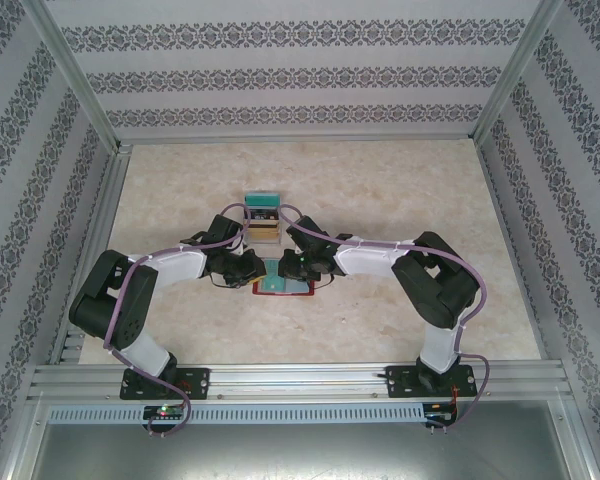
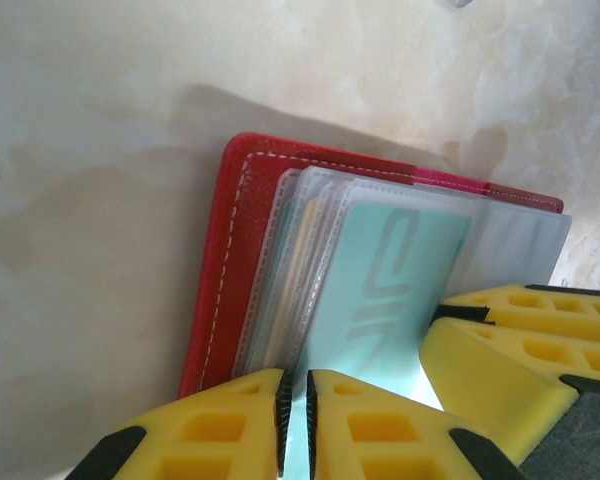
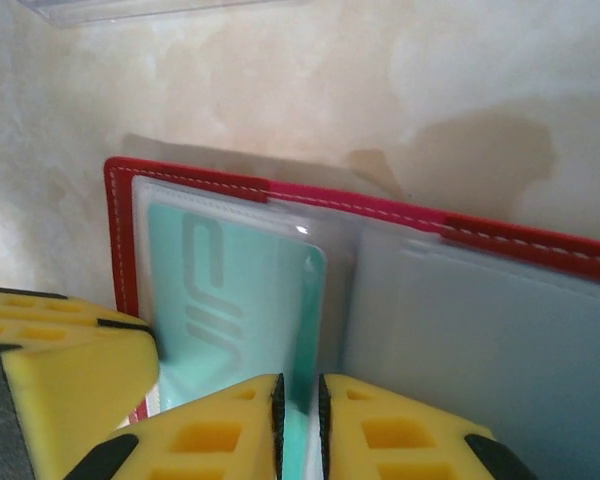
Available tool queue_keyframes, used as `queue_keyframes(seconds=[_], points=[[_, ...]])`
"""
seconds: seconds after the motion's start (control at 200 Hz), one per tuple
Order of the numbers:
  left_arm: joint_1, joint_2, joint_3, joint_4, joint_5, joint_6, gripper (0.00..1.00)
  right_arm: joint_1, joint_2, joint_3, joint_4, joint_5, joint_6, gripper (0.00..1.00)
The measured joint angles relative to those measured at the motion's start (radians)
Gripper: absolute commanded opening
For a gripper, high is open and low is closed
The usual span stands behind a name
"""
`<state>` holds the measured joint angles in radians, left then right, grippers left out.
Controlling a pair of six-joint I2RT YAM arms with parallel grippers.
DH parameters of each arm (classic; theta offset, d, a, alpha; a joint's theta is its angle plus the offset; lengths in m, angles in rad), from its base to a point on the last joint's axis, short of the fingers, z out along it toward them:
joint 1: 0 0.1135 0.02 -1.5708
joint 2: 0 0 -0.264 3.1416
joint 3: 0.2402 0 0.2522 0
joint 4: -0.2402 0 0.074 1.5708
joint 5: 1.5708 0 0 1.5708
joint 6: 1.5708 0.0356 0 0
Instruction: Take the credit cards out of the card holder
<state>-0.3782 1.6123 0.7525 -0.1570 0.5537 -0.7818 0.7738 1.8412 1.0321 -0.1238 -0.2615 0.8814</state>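
Card holder (image 1: 283,289) lying open on the desk (image 1: 400,200), midway between the two arms, red cover down, long axis left to right. Left end effector (image 2: 297,420) closed to a thin slit on the near edge of a plastic sleeve (image 2: 380,190). Right end effector (image 3: 300,420) equally narrow, apparently pinching the teal card (image 3: 230,300). Both touching the holder, neither nearer. Card's long axis in line with the right fingers (image 3: 400,430): straight pull-back probably required, sleeve held fast.

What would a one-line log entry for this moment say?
card holder: open on table | green card: in clear sleeve | left gripper: pinching clear sleeve | right gripper: pinching green card | stage: card not yet out
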Motion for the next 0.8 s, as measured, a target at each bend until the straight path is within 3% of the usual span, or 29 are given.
queue_keyframes(seconds=[0.799], points=[[-0.002,0.008,0.005,-0.004,-0.001,0.0,0.16,-0.013,0.006,-0.04,0.071,-0.057,0.037,0.21]])
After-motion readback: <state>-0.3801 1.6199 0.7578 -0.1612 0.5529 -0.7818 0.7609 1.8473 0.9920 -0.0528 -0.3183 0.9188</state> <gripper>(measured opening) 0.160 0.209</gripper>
